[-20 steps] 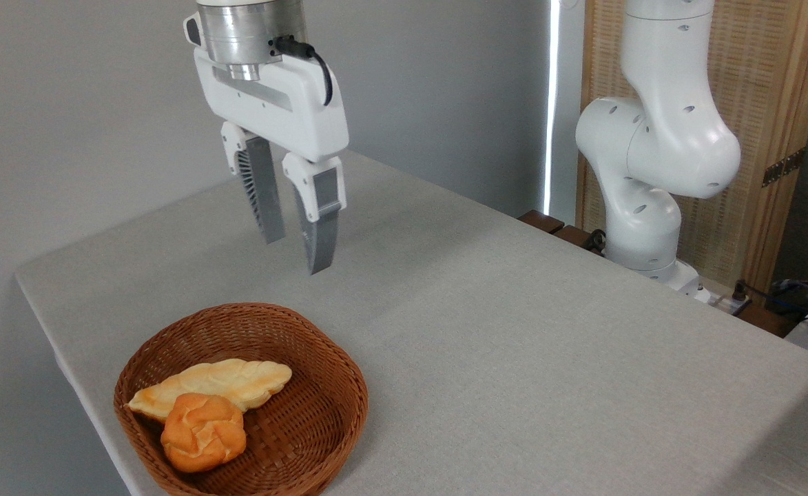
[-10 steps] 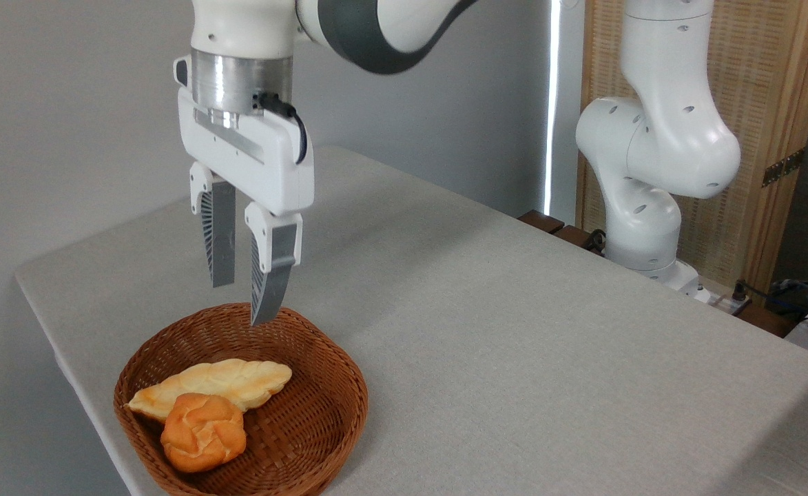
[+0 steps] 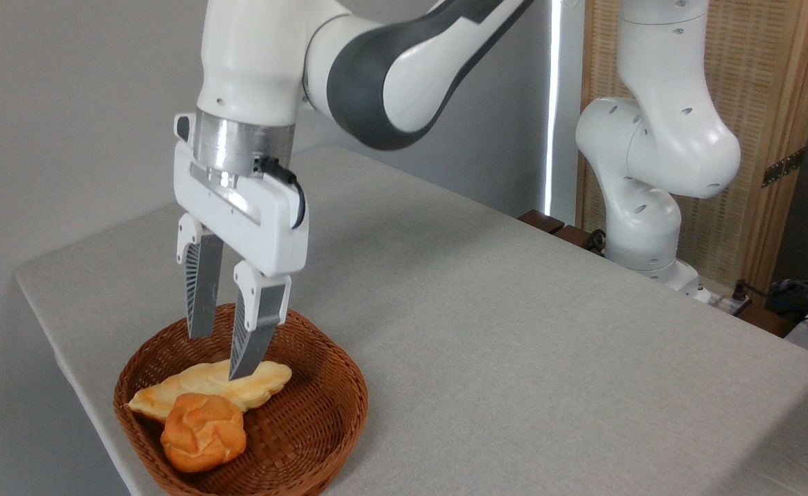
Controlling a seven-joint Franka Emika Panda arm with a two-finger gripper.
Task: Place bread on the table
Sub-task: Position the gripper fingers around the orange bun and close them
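My jaws hang apart and empty at lower left, tips over the pale braided loaf (image 3: 212, 383) in the wicker basket (image 3: 335, 386). The bread (image 3: 203, 432), the round orange bun, sits just below and slightly left, touching that loaf, not yet on the table (image 3: 514, 358).

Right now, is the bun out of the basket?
No. The bread lies inside the basket, beside the loaf.
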